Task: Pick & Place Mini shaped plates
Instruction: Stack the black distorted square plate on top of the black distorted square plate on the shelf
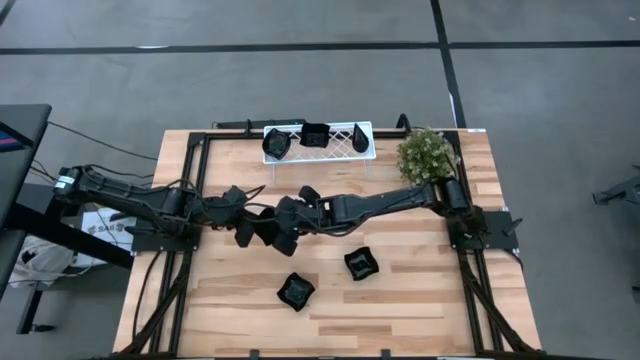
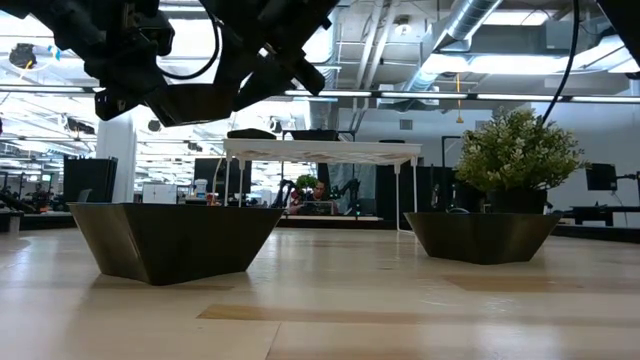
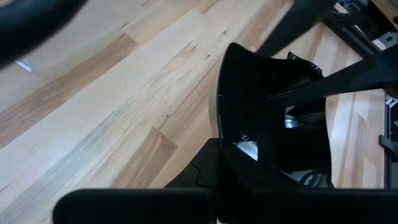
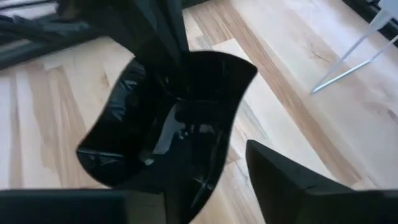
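Observation:
A glossy black mini plate with a wavy rim (image 4: 168,118) hangs in the air over the table's middle (image 2: 200,103), with my left gripper (image 1: 250,222) shut on it. My right gripper (image 1: 287,215) reaches in from the right and is open around the plate's opposite rim. One of its fingers (image 4: 292,186) stands beside the outer wall with wood showing between; the other is in front of the plate. Two more black plates (image 1: 296,291) (image 1: 361,264) rest on their bases near the front. Others sit on the white lattice tray (image 1: 340,128). My left gripper pinches the plate's rim (image 3: 231,144) between its two fingers, on the side toward the table's left. The fingers (image 4: 158,31) slant down onto it from the left. The plate is lifted clear of the table, its hollow up and roughly level.
The white tray stands on thin legs (image 2: 398,190) at the table's far edge. A green bushy plant (image 1: 428,153) in a dark pot stands at the far right. Bare wood lies along the front edge and at the front left (image 1: 210,300).

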Controlling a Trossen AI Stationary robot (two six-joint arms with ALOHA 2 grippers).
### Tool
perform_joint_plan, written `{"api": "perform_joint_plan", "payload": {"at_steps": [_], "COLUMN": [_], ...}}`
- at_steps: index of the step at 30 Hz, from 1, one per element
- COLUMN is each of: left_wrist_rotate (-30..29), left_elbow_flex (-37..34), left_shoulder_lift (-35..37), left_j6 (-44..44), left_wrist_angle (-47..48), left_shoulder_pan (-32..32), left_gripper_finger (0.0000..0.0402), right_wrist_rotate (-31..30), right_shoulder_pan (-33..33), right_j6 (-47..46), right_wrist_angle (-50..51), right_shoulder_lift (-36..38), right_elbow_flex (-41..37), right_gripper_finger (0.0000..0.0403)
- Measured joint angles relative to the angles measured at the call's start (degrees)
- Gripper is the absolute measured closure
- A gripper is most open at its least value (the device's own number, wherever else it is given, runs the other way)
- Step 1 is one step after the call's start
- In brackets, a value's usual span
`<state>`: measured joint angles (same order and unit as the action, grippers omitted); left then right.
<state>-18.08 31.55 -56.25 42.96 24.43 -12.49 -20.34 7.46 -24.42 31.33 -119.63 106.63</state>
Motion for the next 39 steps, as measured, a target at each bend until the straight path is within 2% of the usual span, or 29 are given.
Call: {"api": "perform_joint_plan", "payload": {"at_steps": [5,15,21,28,32,39], "left_wrist_rotate": [-0.3,-0.2,0.1,0.1,-0.2,-0.6], "left_elbow_flex": [0.0,0.0,-0.1,-0.1,-0.1,-0.1], "left_shoulder_lift": [0.0,0.0,0.0,0.0,0.0,0.0], "left_j6": [0.0,0.9,1.0,1.0,-0.7,-1.1], "left_wrist_angle": [0.0,-0.2,-0.4,-0.8,-1.9,-3.0], "left_shoulder_pan": [0.1,0.0,0.0,0.0,0.0,0.1], "left_gripper_finger": [0.0396,0.0396,0.0396,0.0393,0.0367,0.0291], "right_wrist_rotate": [2.7,2.8,3.2,4.4,6.4,7.9], "right_shoulder_pan": [0.0,0.0,-0.1,-0.1,-0.1,0.0], "right_j6": [-1.0,-2.7,-4.1,-5.2,-5.7,-5.8], "right_wrist_angle": [-0.5,-0.3,-0.2,-0.2,-0.8,-0.6], "right_shoulder_lift": [0.0,0.0,0.0,0.1,0.1,0.1], "right_elbow_flex": [0.0,0.0,0.0,0.0,0.0,0.0], "right_gripper_finger": [0.0292,0.0347,0.0396,0.0400,0.0401,0.0402]}}
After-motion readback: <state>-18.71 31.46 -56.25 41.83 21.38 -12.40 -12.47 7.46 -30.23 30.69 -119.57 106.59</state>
